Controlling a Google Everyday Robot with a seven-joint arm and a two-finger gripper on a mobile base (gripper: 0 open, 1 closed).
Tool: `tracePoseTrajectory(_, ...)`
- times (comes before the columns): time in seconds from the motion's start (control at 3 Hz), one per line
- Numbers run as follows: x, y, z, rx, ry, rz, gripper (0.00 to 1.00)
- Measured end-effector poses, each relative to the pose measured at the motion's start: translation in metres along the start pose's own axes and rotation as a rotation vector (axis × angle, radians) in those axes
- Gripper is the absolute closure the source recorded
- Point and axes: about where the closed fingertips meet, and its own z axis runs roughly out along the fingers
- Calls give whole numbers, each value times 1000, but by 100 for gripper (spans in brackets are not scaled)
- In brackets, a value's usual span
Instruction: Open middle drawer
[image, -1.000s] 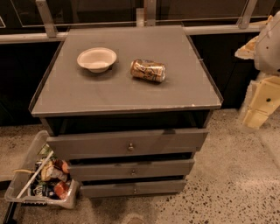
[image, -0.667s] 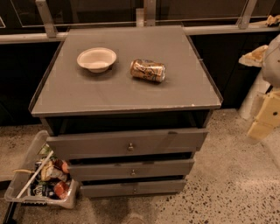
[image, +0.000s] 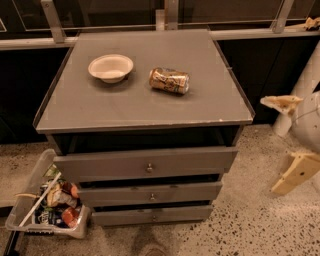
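End effector (image: 296, 140) sits at the 3 o'clock edge of the view, well apart from the table (image: 150, 112) and touching nothing. It is open (tan fingers spread apart on a white arm show). Middle drawer (image: 150, 192) is the medium-height grey front below the table top, at about 6 o'clock in the view. It lies between the taller top drawer (image: 145, 162) at its 12 o'clock and the slim bottom drawer (image: 152, 215) at its 6 o'clock. Its small round knob (image: 152, 196) is at centre, and dark gaps show above and below the front. White bowl (image: 110, 67) stands upright on the table top toward 11 o'clock. Gold can (image: 169, 80) lies on its side just beside the bowl, at the bowl's 3 o'clock, not touching it. Clear bin (image: 30, 220) of packaged snacks rests on the speckled floor (image: 250, 225) at 8 o'clock, against the drawer unit's corner.
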Motion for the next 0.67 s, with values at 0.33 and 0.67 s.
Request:
tracePoseTrajectory(0.33, 15, 12, 49, -33, -58, -87, 0)
tracePoseTrajectory(0.67, 15, 12, 49, -33, -58, -88, 0)
